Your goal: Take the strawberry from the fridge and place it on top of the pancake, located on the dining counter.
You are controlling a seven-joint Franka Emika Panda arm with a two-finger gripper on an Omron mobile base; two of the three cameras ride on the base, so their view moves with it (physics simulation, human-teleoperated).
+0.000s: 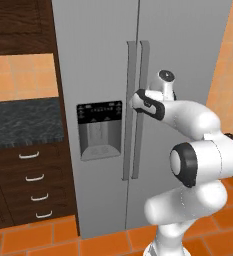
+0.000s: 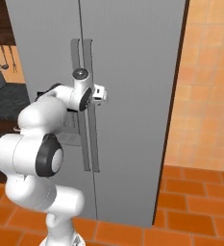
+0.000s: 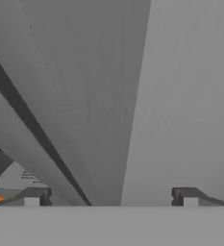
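The arm's big white elbow joint is bulging closest to me, low in both base views, and the arm is folding up from it and reaching forward toward the fridge (image 1: 103, 60). The forearm is running roughly level at the height of the dispenser, and the wrist is turning the hand so it is pointing straight into the fridge front, right where the two long vertical handles (image 1: 137, 110) are meeting at the door seam. From the left base view the hand is sitting directly over those handles; from the right base view its small white tip is poking just past them onto the right-hand door.

In the hand view the gripper (image 3: 111, 197) is standing with its jaws spread wide, one dark fingertip (image 3: 34, 196) at the lower left and the other at the lower right, and nothing is caught between them. A grey handle bar is running up between the two tips, very close to the lens, but the fingers are not closing on it.

Both fridge doors are shut. The black-panelled water dispenser (image 1: 99, 129) is sitting on the left door, beside the hand. Left of the fridge, a dark speckled wall counter (image 1: 23, 122) is topping a stack of dark wood drawers (image 1: 30, 185)
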